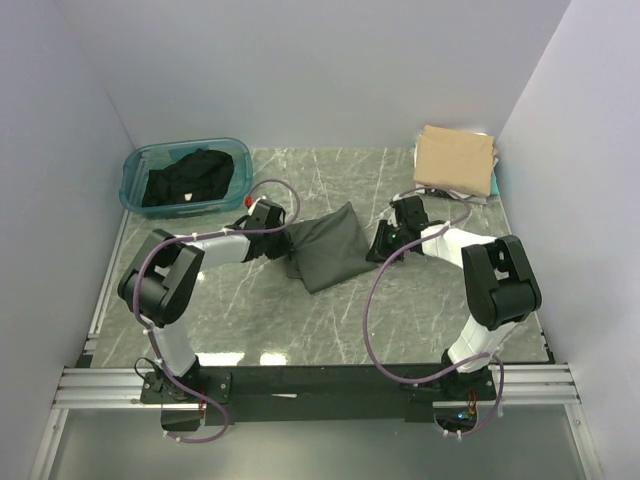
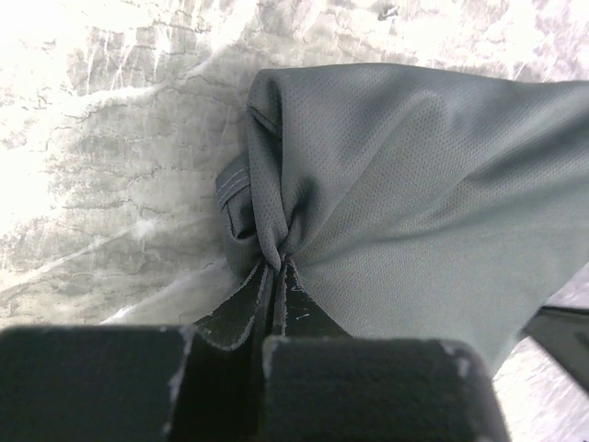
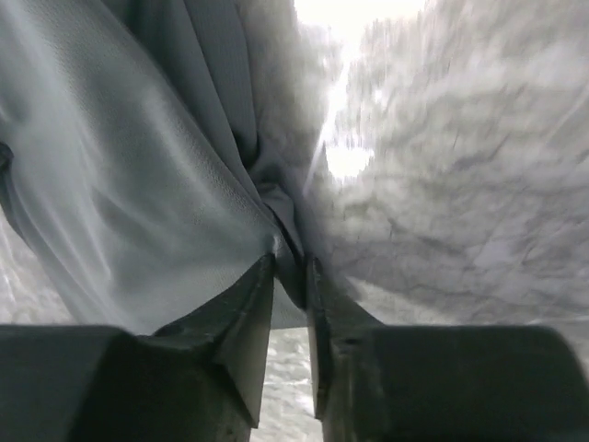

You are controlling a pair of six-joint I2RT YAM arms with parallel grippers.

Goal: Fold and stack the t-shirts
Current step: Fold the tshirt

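At far left, a translucent teal plastic tub (image 1: pixel 180 208) holds a crumpled black t-shirt (image 1: pixel 190 175). The left gripper (image 2: pixel 274 276) clamps tight on a bunched corner of the fine-mesh charcoal-grey t-shirt (image 1: pixel 330 248) lying mid-table. The right gripper (image 3: pixel 290 276) is closing around its opposite edge, fingers narrow. A folded tan t-shirt (image 1: pixel 455 158) lies far right. The table (image 1: pixel 260 310) is grey-green veined marble and the walls (image 1: pixel 320 70) are plain and pale.

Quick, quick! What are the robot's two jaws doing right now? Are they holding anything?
Left gripper: closed, pinching a bunched edge of the grey t-shirt.
Right gripper: slightly open, closing on a fold of the same grey t-shirt.
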